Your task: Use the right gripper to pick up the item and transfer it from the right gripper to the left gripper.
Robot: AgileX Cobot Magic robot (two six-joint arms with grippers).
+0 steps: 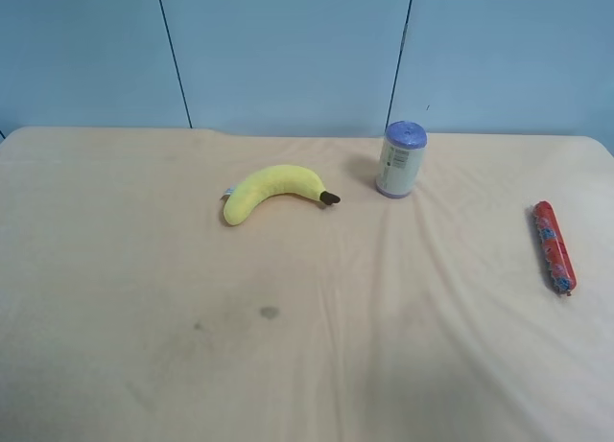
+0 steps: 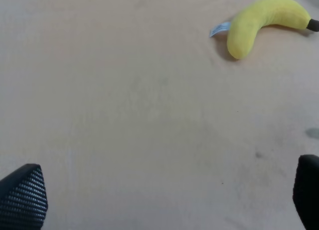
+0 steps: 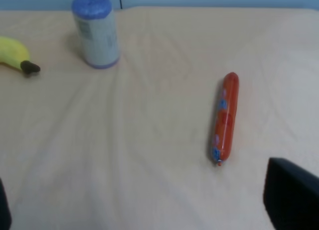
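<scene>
**Sausage stick (image 1: 554,247) lies free, jaws wide**

It rests on the table (image 1: 144,269) at the exterior high frame's right edge, well apart from the banana (image 1: 273,190) and can (image 1: 400,159). The right gripper (image 3: 147,200) and left gripper (image 2: 167,192) gape wide, empty.

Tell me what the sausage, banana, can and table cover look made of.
Sausage: glossy red plastic film, probably; a slight sheen runs along it.
Banana: soft plush fabric, matte, with a sewn tag at one end.
Can: unclear, perhaps metal or card, with a printed label and a bluish-purple top.
Table cover: beige cloth, matte, with creases.
</scene>
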